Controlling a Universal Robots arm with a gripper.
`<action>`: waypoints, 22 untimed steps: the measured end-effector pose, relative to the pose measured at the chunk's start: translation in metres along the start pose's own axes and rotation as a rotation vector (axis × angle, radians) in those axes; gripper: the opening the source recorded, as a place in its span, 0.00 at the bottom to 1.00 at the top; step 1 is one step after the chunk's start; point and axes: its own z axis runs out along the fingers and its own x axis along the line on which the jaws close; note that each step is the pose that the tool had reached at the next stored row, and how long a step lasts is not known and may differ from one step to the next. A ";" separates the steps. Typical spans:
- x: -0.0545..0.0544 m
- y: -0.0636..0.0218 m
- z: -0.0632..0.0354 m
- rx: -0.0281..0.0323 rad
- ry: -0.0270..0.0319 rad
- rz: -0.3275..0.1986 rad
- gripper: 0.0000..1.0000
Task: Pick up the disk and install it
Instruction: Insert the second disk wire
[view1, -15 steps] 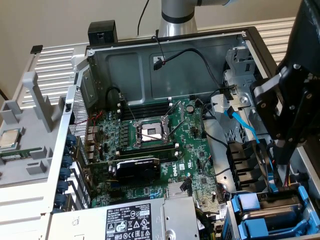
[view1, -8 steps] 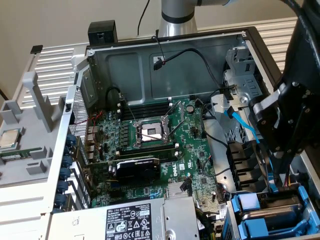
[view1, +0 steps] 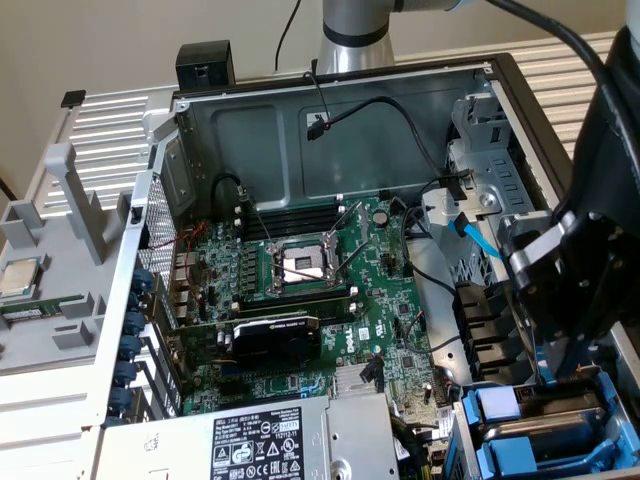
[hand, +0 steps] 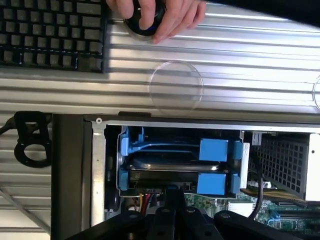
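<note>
fingers together, gripper (hand: 172, 202) nosed up to the drive bay

the fingers are closed, holding nothing that shows, with their tips just at the edge of the disk (hand: 175, 167), which sits in its blue carrier frame (hand: 212, 149) inside the drive bay of the open computer case (view1: 330, 120), near the case's corner on the exterior view's right, beside the motherboard (view1: 300, 280). judging by this, the disk is seated or nearly so and the step in hand looks like the end of the install: pressing it home. whether it is fully latched cannot be told. any further push would call for a straight, gentle line along the bay rails. the arm (view1: 590, 230) reaches in steeply over the case's right side, wrist angled toward the bay. a person's hand (hand: 160, 17) rests on a computer mouse by a keyboard (hand: 50, 32)
</note>
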 end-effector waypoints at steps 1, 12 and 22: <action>0.000 0.0000 0.0013 0.0001 0.0002 -0.011 0.11; -0.001 0.0001 0.0076 0.0019 0.0061 -0.030 0.11; -0.001 0.0002 0.0132 0.0032 0.0063 -0.023 0.11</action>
